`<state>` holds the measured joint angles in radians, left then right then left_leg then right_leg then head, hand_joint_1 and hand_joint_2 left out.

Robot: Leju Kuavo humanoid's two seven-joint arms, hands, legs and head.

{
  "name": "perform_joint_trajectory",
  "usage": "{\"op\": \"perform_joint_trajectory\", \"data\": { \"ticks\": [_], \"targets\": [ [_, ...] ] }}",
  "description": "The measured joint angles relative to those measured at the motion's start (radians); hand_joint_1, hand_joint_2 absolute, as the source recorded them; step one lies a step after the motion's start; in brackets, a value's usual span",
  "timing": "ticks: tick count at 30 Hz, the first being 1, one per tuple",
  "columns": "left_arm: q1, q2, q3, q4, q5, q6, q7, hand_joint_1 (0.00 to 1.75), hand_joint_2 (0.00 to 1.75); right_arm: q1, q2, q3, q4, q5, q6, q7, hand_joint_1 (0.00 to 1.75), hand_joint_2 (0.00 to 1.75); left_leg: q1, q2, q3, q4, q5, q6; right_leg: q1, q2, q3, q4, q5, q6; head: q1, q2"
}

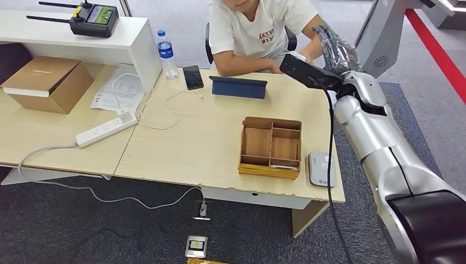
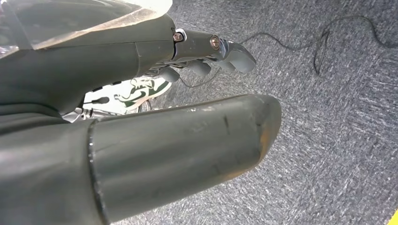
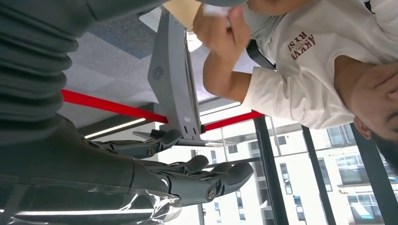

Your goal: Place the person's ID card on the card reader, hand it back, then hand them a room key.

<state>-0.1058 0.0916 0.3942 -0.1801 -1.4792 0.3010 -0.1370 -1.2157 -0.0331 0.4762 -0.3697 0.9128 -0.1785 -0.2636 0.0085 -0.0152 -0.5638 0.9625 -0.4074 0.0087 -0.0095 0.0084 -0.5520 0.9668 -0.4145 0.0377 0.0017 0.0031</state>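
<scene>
While right hand (image 1: 336, 50) hovers empty, fingers spread, by the person's hand (image 3: 220, 29), card (image 3: 217, 9) pickup pending; next needs a pinch.

Person's hand (image 3: 220, 33) with a white card (image 3: 217, 9), cut off by the edge

The head view looks down from high onto the pale wooden table (image 1: 209, 137). The left wrist view faces grey carpet (image 2: 338, 117) at close range. The right wrist view, turned over, shares the seated person in a white T-shirt (image 3: 300, 89) (image 1: 253, 27) with the head view.
</scene>
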Motion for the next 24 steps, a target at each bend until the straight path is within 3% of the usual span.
{"op": "perform_joint_trajectory", "data": {
  "ticks": [7,12,16,24],
  "targets": [
    [0.000,0.000,-0.003,0.000,0.019,-0.001,0.005,0.00,0.00,-0.003,-0.002,-0.004,0.001,-0.084,0.003,-0.047,0.00,0.00,0.000,0.000,0.000,0.000,0.000,0.000,0.000,0.000,0.000,0.000,0.000,0.000,0.000,0.000],
    [0.001,0.000,-0.003,0.000,0.039,-0.004,0.021,0.00,0.00,0.015,-0.021,-0.047,-0.020,-0.303,0.192,-0.115,0.00,0.00,0.000,0.000,0.000,0.000,0.000,0.000,0.000,0.000,0.000,0.000,0.000,0.000,0.000,0.000],
    [0.001,0.000,-0.003,0.000,0.055,-0.009,0.026,0.00,0.00,0.075,-0.049,-0.093,-0.077,-0.480,0.329,-0.121,0.00,0.00,0.000,0.000,0.000,0.000,0.000,0.000,0.000,0.000,0.000,0.000,0.000,0.000,0.000,0.000],
    [0.004,0.000,-0.002,0.000,0.071,-0.008,0.027,0.00,0.00,0.288,-0.144,-0.125,-0.285,-0.669,0.355,-0.030,0.00,0.00,0.000,-0.001,0.001,0.000,-0.001,0.000,0.000,0.000,0.001,-0.001,0.000,0.000,0.000,0.000]
  ]
}}
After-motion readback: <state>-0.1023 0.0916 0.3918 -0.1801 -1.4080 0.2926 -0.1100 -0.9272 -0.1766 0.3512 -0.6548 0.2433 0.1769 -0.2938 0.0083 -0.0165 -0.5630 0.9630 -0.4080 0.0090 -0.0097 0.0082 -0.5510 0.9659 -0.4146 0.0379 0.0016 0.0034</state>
